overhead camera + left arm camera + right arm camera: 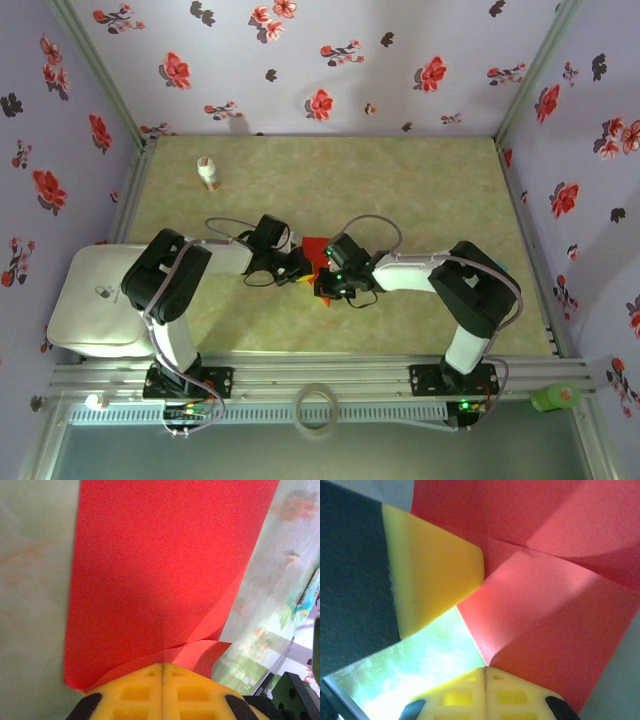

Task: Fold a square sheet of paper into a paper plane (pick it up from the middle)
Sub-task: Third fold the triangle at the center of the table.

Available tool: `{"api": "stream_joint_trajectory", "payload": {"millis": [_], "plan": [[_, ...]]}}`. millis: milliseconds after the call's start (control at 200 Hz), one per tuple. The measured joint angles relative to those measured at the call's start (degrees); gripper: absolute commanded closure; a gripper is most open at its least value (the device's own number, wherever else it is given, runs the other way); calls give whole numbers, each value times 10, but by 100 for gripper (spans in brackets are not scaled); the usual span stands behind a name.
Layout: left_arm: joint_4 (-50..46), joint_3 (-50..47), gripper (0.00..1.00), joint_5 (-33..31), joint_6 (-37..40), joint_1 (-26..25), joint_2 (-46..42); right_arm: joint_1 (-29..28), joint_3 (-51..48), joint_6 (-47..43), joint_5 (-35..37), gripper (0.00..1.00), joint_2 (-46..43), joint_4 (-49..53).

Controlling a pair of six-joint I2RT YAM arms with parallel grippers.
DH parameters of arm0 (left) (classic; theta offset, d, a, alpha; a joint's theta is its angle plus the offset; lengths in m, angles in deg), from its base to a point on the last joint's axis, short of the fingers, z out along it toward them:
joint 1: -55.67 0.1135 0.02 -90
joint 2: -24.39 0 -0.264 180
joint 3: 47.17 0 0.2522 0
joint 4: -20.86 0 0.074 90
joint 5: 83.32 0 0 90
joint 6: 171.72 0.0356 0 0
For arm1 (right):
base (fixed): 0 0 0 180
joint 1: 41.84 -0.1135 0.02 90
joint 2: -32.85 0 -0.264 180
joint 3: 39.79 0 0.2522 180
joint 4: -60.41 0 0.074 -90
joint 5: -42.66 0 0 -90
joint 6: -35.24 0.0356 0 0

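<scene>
The square sheet of paper point(316, 247) is bright red and lies on the middle of the table between my two grippers. In the left wrist view the sheet point(165, 570) stretches away as a tall folded strip. Its near edge curls into my left gripper point(162, 666), whose yellow fingers are shut on it. In the right wrist view the paper point(560, 630) shows a crease and a bent flap. My right gripper point(485, 669) is shut on its folded corner. A yellow finger point(435, 570) of the left gripper is close by at upper left. From above, the left gripper point(303, 266) and right gripper point(325, 272) almost touch.
A small white bottle with an orange band point(208, 173) stands at the back left. A white box point(95, 300) sits beside the left arm. A tape ring point(315, 408) and a green object point(555, 397) lie on the front rail. Flowered walls enclose three sides of the table.
</scene>
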Motion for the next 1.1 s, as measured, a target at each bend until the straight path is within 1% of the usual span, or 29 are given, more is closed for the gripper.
{"api": "stream_joint_trajectory", "payload": {"millis": [765, 915, 1100], "plan": [[-7, 4, 100, -2, 9, 0, 1, 18, -132, 26, -34, 92, -86, -80], [-9, 4, 100, -3, 11, 0, 1, 22, -144, 27, -35, 92, -114, -54], [-8, 4, 100, -3, 10, 0, 1, 28, -137, 29, -31, 93, -176, -23]]}}
